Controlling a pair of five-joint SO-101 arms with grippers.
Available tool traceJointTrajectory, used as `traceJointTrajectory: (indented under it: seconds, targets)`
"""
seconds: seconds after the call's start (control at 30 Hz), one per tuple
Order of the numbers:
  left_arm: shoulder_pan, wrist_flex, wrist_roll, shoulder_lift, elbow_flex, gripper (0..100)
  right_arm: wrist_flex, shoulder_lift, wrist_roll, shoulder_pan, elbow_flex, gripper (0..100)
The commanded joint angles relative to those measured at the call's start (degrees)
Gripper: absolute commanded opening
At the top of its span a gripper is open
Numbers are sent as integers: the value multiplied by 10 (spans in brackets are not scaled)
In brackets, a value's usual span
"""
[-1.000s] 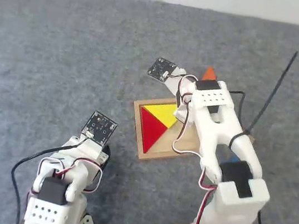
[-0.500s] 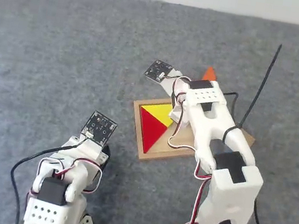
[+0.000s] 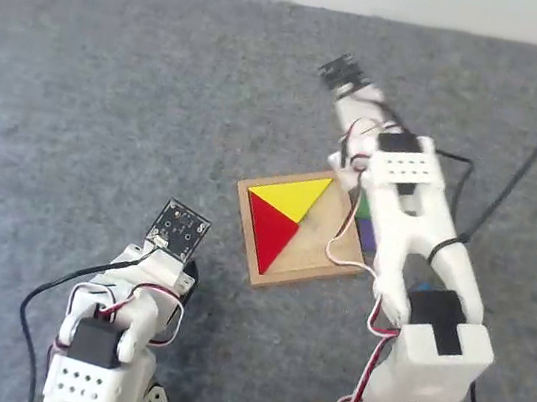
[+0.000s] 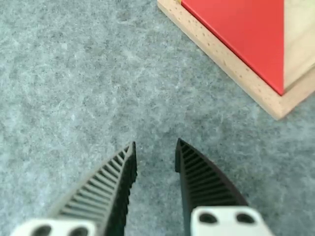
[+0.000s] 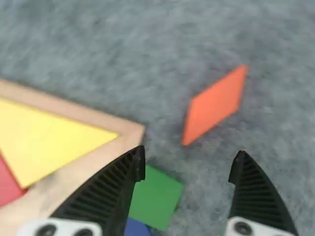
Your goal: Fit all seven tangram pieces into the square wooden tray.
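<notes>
Right gripper (image 5: pixel 190 151), open and empty, has swung from tray (image 3: pixel 247 226) to orange piece (image 5: pixel 215 104); we expect a pick.

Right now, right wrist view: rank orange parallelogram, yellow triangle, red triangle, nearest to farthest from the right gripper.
1. orange parallelogram: loose outside the tray, just ahead of the open right gripper.
2. yellow triangle: inside the tray, off to one finger's side.
3. red triangle: inside the tray, beyond the yellow triangle.
</notes>
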Motion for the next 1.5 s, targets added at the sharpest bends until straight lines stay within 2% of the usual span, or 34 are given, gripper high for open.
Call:
traceJointTrajectory:
  seconds: [0.0, 0.27, 0.33, 0.5, 0.63, 0.77, 1.1, 1.17, 1.3, 1.47]
  targets:
    - [-1, 2, 4, -12, -7, 123, -13, 15, -110, 27, -100, 279]
    - [-1, 2, 4, -12, -7, 123, -8, 278, -244, 25, -393, 278]
    - [-1, 2, 4, -12, -7, 123, -3, 339, -259, 29, -450, 277]
    - [-1, 2, 4, -12, -7, 123, 97, 400, -261, 27, -551, 277]
    - [-1, 2, 4, -12, -7, 123, 141, 419, -265, 44, -595, 277]
    - [-1, 2, 4, -12, -7, 123, 144, 434, -308, 60, -602, 277]
    - [-1, 2, 4, -12, -7, 123, 148, 463, -302, 48, -603, 272]
    - [-1, 2, 4, -12, -7, 123, 160, 466, -302, 52, -603, 221]
    - [-1, 2, 4, -12, -7, 123, 213, 464, -302, 63, -603, 54]
    - [-1, 2, 4, -12, -7, 123, 308, 458, -301, 75, -623, 58]
